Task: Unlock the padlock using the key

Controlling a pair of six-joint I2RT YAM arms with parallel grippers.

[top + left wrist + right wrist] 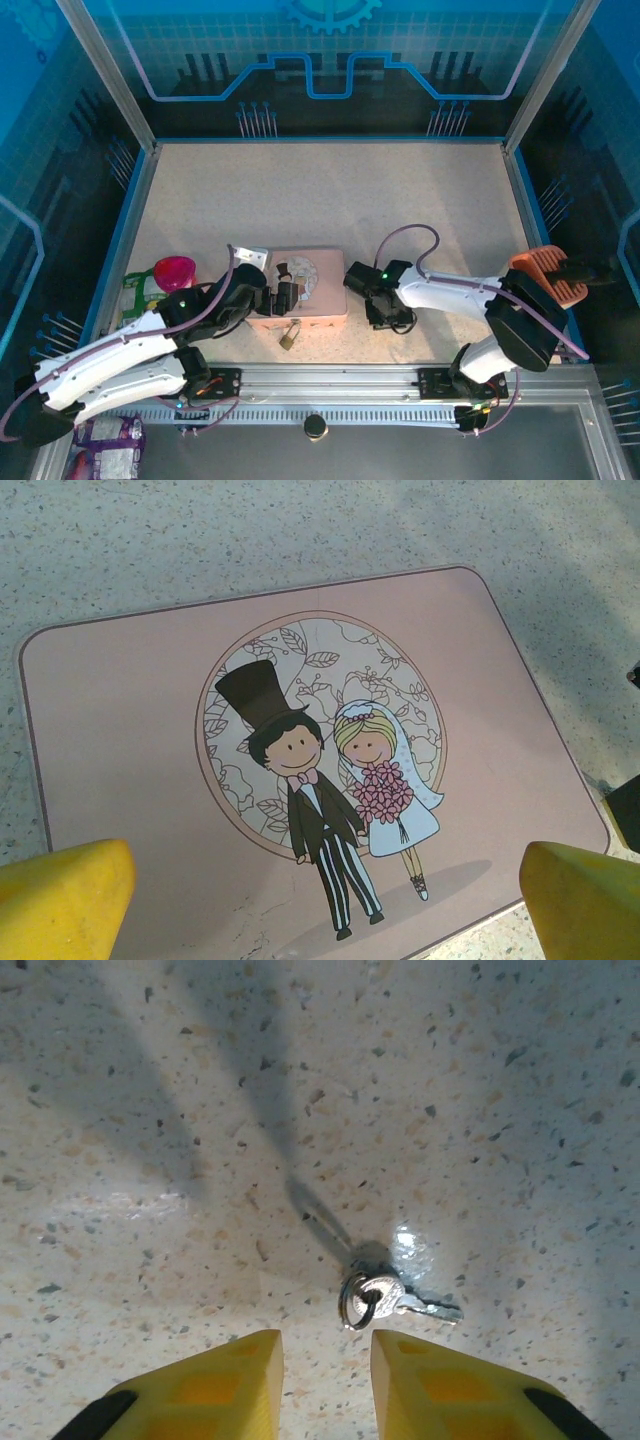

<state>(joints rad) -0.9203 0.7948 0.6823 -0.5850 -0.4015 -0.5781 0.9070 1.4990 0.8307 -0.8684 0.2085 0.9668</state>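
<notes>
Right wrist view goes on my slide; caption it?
Right gripper, narrowly open, poised just short of the key on the speckled table.

Bright light, soft shadows, glare spot beside the key (405, 1300).

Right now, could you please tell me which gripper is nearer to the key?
Right. The right gripper hovers just short of the key; the left gripper is over the pink tin.

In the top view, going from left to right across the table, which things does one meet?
In order: green packet → pink bowl → pink tin → right gripper → orange object at the right edge.
</notes>
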